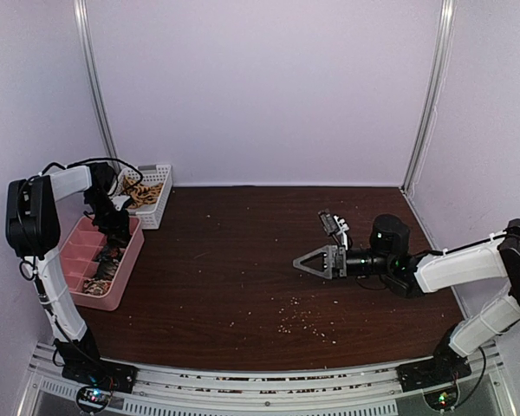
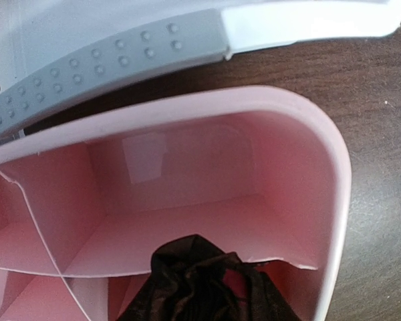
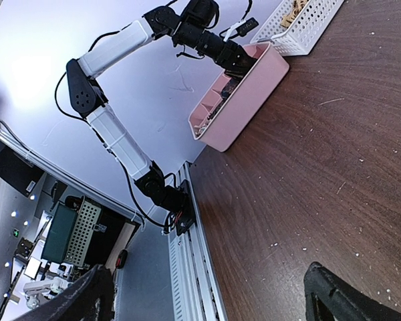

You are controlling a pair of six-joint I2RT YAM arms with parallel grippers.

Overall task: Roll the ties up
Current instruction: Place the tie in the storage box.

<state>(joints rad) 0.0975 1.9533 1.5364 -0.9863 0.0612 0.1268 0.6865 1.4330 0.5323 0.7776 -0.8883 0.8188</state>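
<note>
The left pincer [image 1: 117,236] sits in the tray [image 1: 130,267], frame left; it grips a dark tie. The tie [image 2: 200,281] is bunched between its fingers, axis unreadable. The right pincer [image 1: 305,263], released, is mid-frame over the counter [image 1: 225,303], well apart. More ties [image 1: 142,195] lie in the basket [image 1: 161,212].

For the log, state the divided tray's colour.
The divided tray is pink, clearest in the left wrist view.

Pink tray [image 1: 130,264] nxt to white basket [image 1: 163,204]; crumbs [image 1: 296,326].
</note>
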